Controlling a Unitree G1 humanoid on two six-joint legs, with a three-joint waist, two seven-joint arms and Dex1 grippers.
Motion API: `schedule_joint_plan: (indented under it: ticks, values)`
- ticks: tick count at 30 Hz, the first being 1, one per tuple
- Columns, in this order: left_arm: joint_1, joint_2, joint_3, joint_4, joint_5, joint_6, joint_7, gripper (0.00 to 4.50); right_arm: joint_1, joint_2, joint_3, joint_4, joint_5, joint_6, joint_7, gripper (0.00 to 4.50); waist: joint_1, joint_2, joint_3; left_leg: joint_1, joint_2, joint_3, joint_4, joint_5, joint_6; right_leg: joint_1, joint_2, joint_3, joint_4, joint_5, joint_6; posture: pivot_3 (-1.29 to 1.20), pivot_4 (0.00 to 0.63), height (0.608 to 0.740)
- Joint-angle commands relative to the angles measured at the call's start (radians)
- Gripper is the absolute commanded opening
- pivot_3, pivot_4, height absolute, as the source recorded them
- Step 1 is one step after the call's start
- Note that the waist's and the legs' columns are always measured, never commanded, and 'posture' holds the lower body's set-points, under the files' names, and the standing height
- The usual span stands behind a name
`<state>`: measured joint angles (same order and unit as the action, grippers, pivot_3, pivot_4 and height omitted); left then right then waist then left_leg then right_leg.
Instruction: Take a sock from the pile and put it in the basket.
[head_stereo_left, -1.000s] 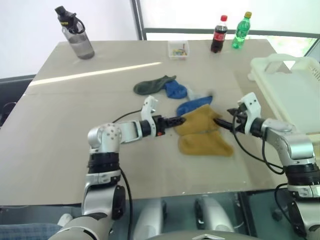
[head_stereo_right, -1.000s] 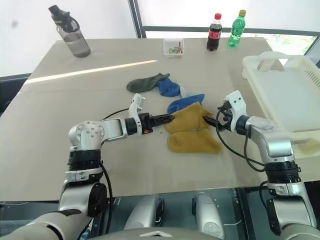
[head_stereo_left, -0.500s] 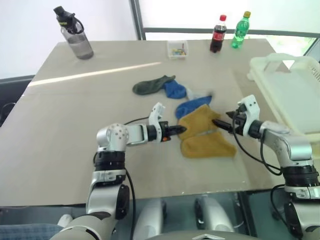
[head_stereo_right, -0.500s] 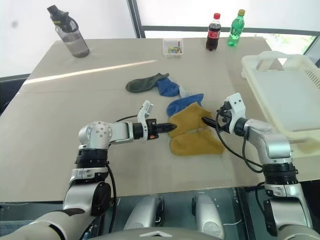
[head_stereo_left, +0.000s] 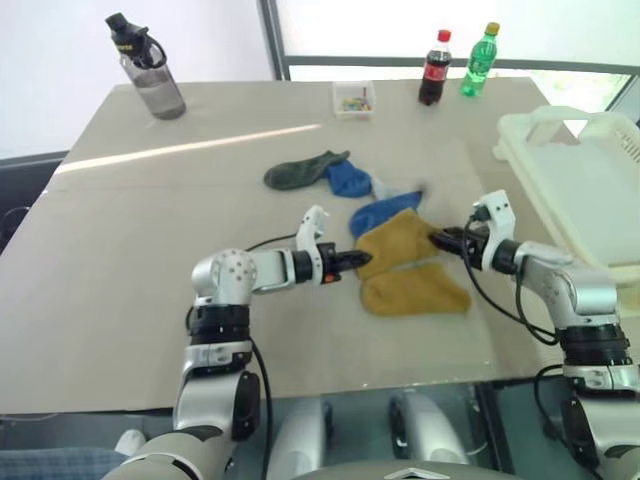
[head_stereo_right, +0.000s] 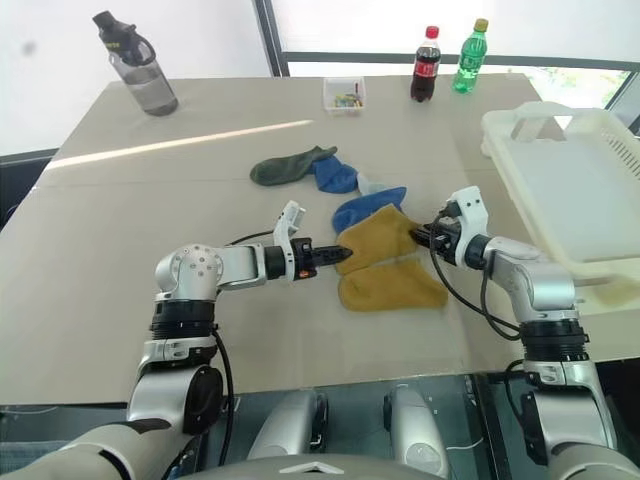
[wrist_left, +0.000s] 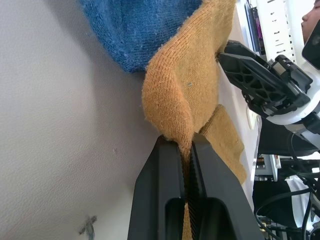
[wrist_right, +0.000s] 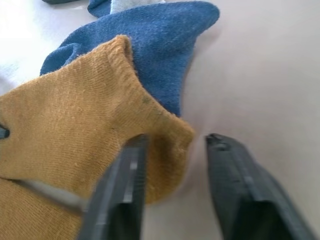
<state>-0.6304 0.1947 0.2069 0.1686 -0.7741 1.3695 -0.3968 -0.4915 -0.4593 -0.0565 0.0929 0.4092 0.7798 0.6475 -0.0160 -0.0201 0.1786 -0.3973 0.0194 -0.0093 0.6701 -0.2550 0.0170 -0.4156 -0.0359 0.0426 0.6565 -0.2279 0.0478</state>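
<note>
The pile (head_stereo_left: 350, 182) of green, blue and pale socks lies mid-table. In front of it lie two mustard-yellow socks; the upper sock (head_stereo_left: 400, 240) overlaps the lower one (head_stereo_left: 415, 292). My left gripper (head_stereo_left: 362, 262) is shut on the upper sock's left edge, and the knit (wrist_left: 185, 80) is pinched between its fingers (wrist_left: 165, 155). My right gripper (head_stereo_left: 437, 239) is at the sock's right corner, its fingers (wrist_right: 120, 180) apart with the cuff (wrist_right: 165, 135) between them. A blue sock (wrist_right: 150, 45) lies just behind. The white basket (head_stereo_left: 515, 160) stands at the table's right edge.
At the far edge of the table stand a grey water bottle (head_stereo_left: 148, 68), a small clear box (head_stereo_left: 355, 98), a cola bottle (head_stereo_left: 433, 68) and a green bottle (head_stereo_left: 476, 60). Bare tabletop (head_stereo_left: 150, 260) stretches left of the socks.
My left gripper has shut on the yellow sock's left edge. My right gripper's fingers have drawn closer together around the sock's right corner.
</note>
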Motion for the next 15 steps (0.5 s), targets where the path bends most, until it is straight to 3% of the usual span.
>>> schedule_joint_plan:
  ticks: [1, 2, 3, 15]
  values:
    - [0.02, -0.003, -0.004, -0.012, 0.0, 0.015, 0.0, 0.0, -0.021, -0.003, -0.022, -0.018, 0.015, -0.006, 0.002, 0.48, 0.0, 0.0, 0.0, 0.0, 0.0, 0.0, 0.0, 0.0, 0.0, 0.0, 0.0, 0.0, 0.0, 0.0, 0.0, 0.0, 0.15, 0.74]
    - [0.021, -0.003, -0.004, -0.015, 0.0, 0.015, -0.001, 0.0, -0.022, -0.004, -0.022, -0.019, 0.015, -0.005, 0.002, 0.11, 0.0, 0.0, 0.0, 0.0, 0.0, 0.0, 0.0, 0.0, 0.0, 0.0, 0.0, 0.0, 0.0, 0.0, 0.0, 0.0, 0.15, 0.74]
    - [0.022, -0.005, -0.001, -0.016, -0.002, 0.017, 0.0, 0.0, -0.022, -0.004, -0.023, -0.021, 0.015, -0.004, 0.002, 0.04, 0.0, 0.0, 0.0, 0.0, 0.0, 0.0, 0.0, 0.0, 0.0, 0.0, 0.0, 0.0, 0.0, 0.0, 0.0, 0.0, 0.15, 0.74]
    - [0.046, -0.02, 0.054, -0.116, -0.084, 0.085, -0.019, 0.0, 0.019, -0.016, -0.074, -0.213, 0.108, 0.125, -0.024, 0.04, -0.001, 0.0, 0.0, -0.001, 0.0, 0.0, -0.001, 0.0, 0.0, -0.001, 0.0, 0.0, 0.0, 0.0, 0.0, 0.0, 0.15, 0.74]
